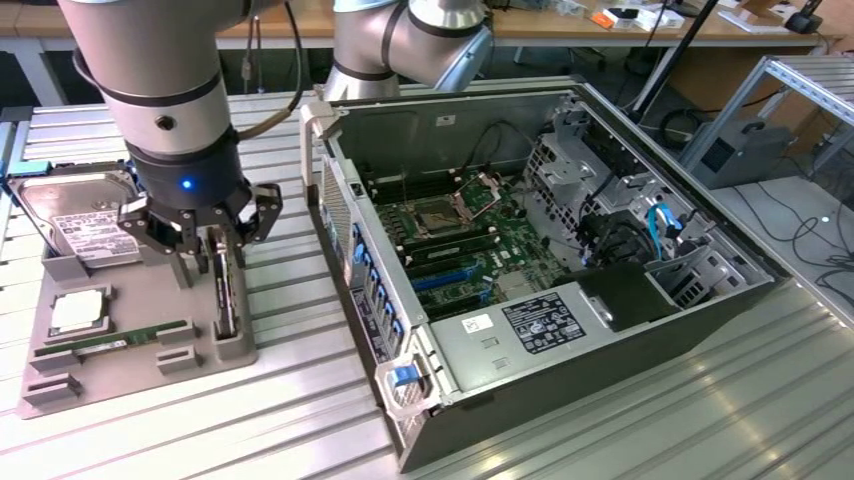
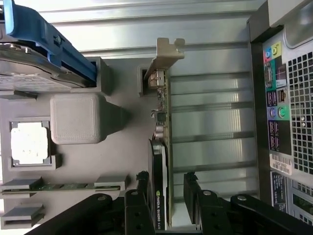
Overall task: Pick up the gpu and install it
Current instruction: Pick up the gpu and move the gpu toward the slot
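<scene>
A ribbed metal table (image 1: 641,420) carries a grey parts tray (image 1: 127,375) and an open computer case (image 1: 561,330), with wooden benches (image 1: 561,25) beyond. The gpu (image 2: 164,112) stands on edge in the tray, between the spread fingers (image 2: 143,183) of the claw (image 2: 166,183): green board, black cooler, silver bracket at the end farthest from the claw, which is released and grips nothing

One counter (image 1: 627,430) bears one gray tray (image 1: 127,388) and one open computer case (image 1: 461,440), the case at three o'clock of the tray in the exterior view. The tray holds four parts, one of each kind: one gpu (image 1: 224,292), one hard drive (image 1: 83,228) at ten o'clock of it, one processor chip (image 1: 80,312), one RAM stick (image 1: 118,343). One robot arm (image 1: 160,90), one gripper (image 1: 218,262)
</scene>
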{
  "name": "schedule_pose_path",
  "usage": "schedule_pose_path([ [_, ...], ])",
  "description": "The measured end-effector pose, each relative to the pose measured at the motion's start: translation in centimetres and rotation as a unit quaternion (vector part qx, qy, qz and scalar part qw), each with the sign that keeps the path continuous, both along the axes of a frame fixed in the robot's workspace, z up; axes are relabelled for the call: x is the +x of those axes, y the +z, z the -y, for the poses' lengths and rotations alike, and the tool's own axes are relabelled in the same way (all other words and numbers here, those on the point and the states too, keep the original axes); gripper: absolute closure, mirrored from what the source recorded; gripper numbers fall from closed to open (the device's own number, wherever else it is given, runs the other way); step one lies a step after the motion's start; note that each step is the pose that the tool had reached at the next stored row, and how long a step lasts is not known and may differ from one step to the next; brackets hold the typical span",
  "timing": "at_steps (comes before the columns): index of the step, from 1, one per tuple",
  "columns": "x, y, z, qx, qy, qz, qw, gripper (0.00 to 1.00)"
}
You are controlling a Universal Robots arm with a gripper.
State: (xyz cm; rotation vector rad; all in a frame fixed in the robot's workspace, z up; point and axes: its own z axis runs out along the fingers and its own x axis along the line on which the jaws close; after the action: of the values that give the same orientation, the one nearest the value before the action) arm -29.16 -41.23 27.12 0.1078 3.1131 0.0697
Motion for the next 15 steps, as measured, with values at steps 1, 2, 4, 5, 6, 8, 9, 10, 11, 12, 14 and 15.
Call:
schedule_pose_path([
  [1, 0.0, -0.08, -0.04, 0.0000, 0.000, 0.0000, 1.0000, 0.58],
  [2, 0.0, -0.21, -0.14, 0.0000, 0.000, 0.0000, 1.0000, 0.58],
  [4, 0.0, -0.50, -0.57, 0.0001, 0.001, 0.0001, 1.0000, 0.58],
  [5, 0.0, -0.65, -0.70, 0.0001, 0.001, 0.0001, 1.0000, 0.58],
  [6, 0.0, -0.75, -0.77, 0.0000, 0.001, 0.0000, 1.0000, 0.58],
  [8, 0.0, -0.97, -0.83, 0.0001, 0.001, 0.0000, 1.0000, 0.58],
  [9, 0.0, -1.05, -0.84, 0.0000, 0.001, 0.0000, 1.0000, 0.58],
  [10, 0.0, -1.26, -0.85, 0.0000, 0.001, 0.0000, 1.0000, 0.58],
  [11, 0.0, -1.39, -0.85, 0.0000, 0.001, 0.0000, 1.0000, 0.58],
  [12, 0.0, -1.60, -0.85, 0.0001, 0.001, 0.0001, 1.0000, 0.58],
  [14, 0.0, -1.76, -0.85, 0.0001, 0.001, 0.0000, 1.0000, 0.58],
  [15, 0.0, -1.84, -0.85, 0.0001, 0.001, 0.0000, 1.0000, 0.58],
])
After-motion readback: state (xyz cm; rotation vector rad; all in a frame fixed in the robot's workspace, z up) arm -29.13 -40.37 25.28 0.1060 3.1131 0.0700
